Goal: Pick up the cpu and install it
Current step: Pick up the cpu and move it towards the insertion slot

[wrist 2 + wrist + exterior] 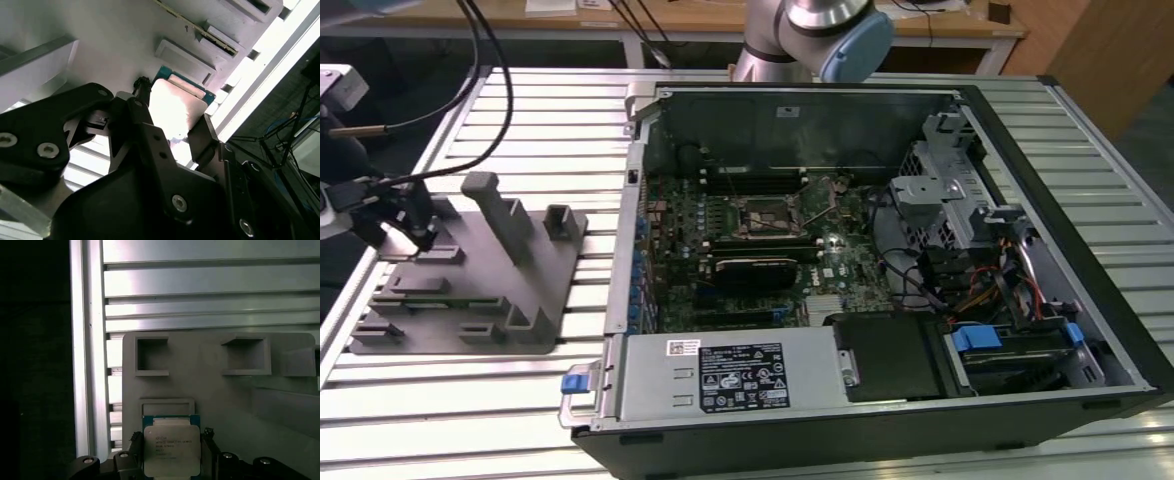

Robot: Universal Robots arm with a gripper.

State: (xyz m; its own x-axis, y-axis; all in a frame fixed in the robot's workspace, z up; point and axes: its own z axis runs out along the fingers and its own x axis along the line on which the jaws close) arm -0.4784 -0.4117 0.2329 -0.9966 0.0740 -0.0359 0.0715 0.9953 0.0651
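In the exterior view, a slatted metal tabletop (520,110) is shown carrying an open computer case (1067,250). A grey fixture block (480,300) lies well apart from it, on the exterior view's left. The gripper (419,228) is lowered over a corner of that block, far from the motherboard socket (765,215) inside the case.

In the second wrist view, the cpu (175,105) is seen as a thin square chip with a bright metal top and a teal board edge. It is flanked by two black fingers (202,135), which are drawn in narrow against its opposite edges.

In the first wrist view, the cpu (171,452) is shown held flat above the fixture block (240,410), just beside a shallow recess (166,407). One finger is pressed to each side edge.

The chip is judged to be light, stiff and smooth-topped, with a delicate underside. It is best held by its side edges, kept level and gripped gently, since polished metal may slip.
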